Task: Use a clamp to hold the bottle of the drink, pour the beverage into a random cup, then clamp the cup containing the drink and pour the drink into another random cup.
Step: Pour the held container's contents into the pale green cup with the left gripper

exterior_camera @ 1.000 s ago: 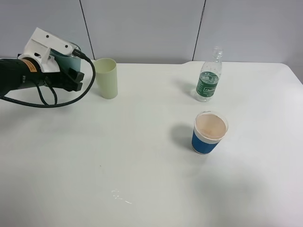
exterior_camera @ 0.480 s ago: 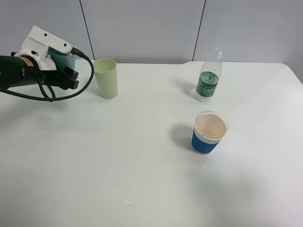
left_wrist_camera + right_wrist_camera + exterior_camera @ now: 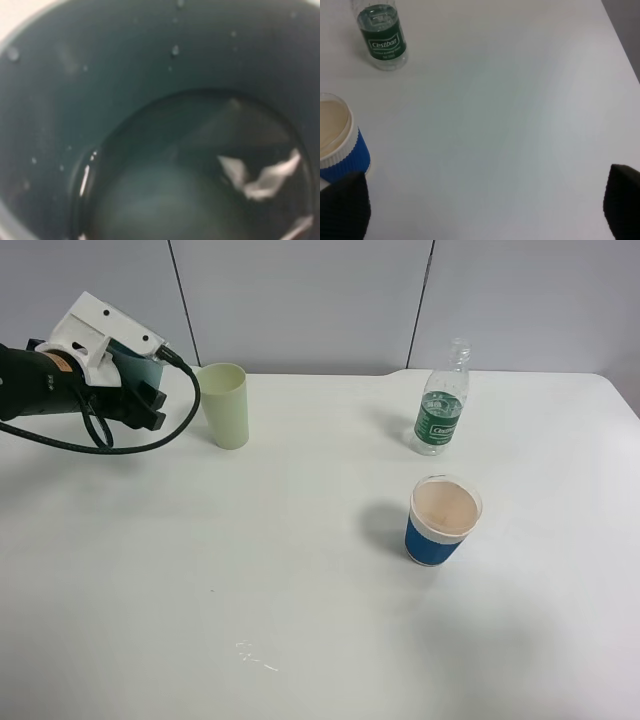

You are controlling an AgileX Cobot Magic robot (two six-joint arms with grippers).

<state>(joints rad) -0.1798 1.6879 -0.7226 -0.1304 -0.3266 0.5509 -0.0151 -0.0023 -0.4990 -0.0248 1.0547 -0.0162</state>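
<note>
Two pours in the task; judged from the layout, the second is the one in hand.

Far left: left gripper (image 3: pixel 148 405) is closed on the teal cup (image 3: pixel 60 90) and holds it off the table (image 3: pixel 300 590), just left of the yellow-green cup (image 3: pixel 226 405). The two cups are close but apart. The left wrist view looks straight into the teal cup: dark green wall with droplets, clear liquid pooled at the bottom. So the drink is in this cup and not yet poured on.

Yellow-green cup: upright on the table, far left. Its contents are not visible from here.

Far right: bottle (image 3: pixel 440 410) stands upright and free, with nothing gripping it. Near right: blue cup (image 3: pixel 441 522), upright, pale tan inside. It plays no part here.

Right gripper (image 3: pixel 482 205): seen only in its own wrist view, jaws wide, nothing between them, hanging over bare table near the blue cup.

Next move, as a judgement: bring the teal cup's rim right and over the yellow-green cup's mouth, then tilt slowly. The receiving mouth is narrow and the cup is tall and light, so a nudge could tip it.
</note>
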